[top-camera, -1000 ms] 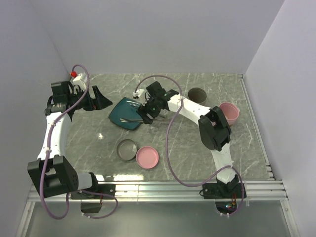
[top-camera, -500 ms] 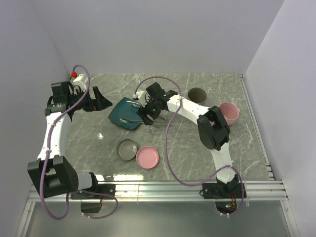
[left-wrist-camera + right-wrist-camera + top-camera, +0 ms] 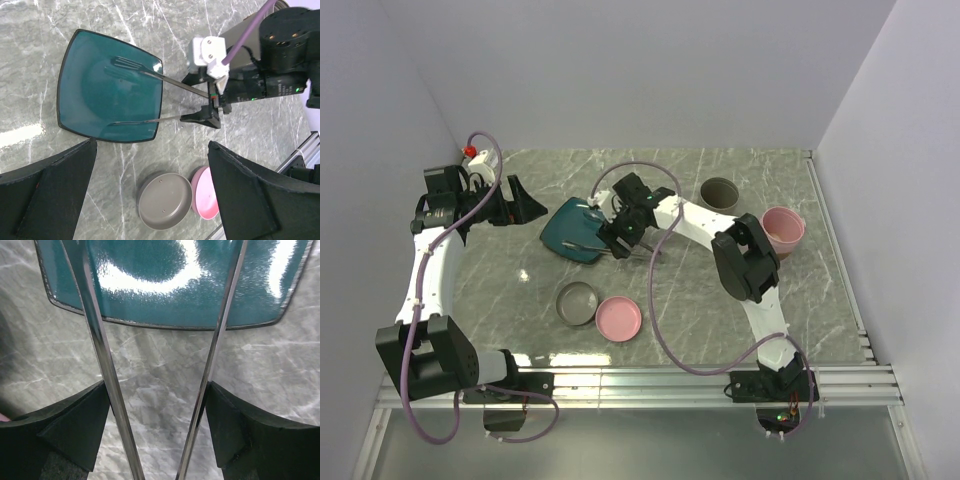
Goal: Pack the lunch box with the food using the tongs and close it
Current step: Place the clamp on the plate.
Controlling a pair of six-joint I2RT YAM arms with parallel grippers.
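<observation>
Two black fingers (image 3: 65, 430) of the right gripper (image 3: 157, 390) bracket the long thin silver metal tongs (image 3: 165, 82). One finger presses on the outside of each slender arm, so the jaws stand fairly wide yet are closed on the tool. Held that way, a further squeeze should bring the tips together, which is probably the reason for gripping across both arms rather than along one.

The gripper sits just off one edge of the glossy teal square plate (image 3: 107, 90). From there the tongs reach in over the plate's surface with their tips spread well apart. No bite-size food shows on the plate in any view, and where the pieces are I cannot tell.

On the near side of the plate, on the grey marble table (image 3: 700, 290), a shallow grey round container (image 3: 578, 302) touches a pink round dish (image 3: 619, 318). These are likely the lids of the deeper grey and pink containers at the right.

The left gripper (image 3: 525, 208) hangs just beside the plate's opposite edge, spread fully and holding nothing, seemingly kept clear of the tongs' path.
</observation>
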